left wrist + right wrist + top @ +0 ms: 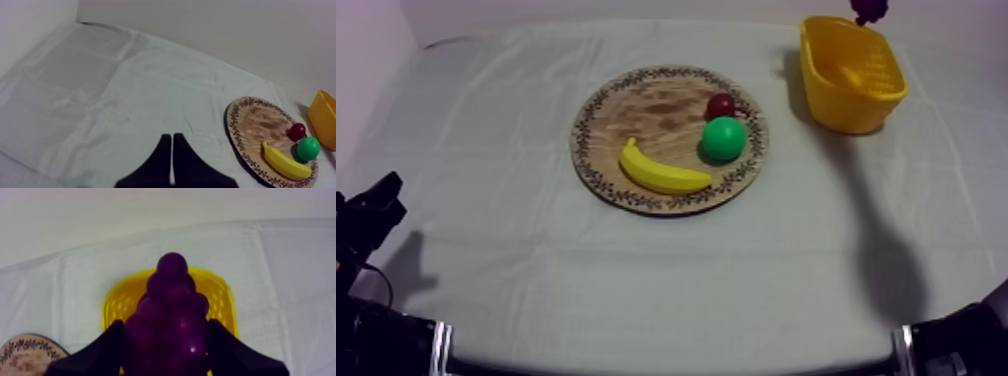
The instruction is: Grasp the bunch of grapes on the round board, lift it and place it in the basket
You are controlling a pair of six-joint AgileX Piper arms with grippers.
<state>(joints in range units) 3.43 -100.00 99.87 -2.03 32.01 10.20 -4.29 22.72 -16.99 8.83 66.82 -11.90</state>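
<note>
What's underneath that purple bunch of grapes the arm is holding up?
The yellow basket, on the cloth. The bunch of grapes, gripped by the right fingers, covers the basket's middle in the right wrist view, so its floor there cannot be seen.

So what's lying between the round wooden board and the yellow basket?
Nothing: in the top view, only bare grey-white cloth separates the round wooden board from the yellow basket.

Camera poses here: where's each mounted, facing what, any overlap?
Top: above the table, slanting down on round wooden board and yellow basket; black arm parts at lower edges.
Left wrist: on left arm, facing the board; left gripper shut.
Right wrist: above the basket, looking down; right gripper shut on purple bunch of grapes.
Shared: all see board and basket.
</note>
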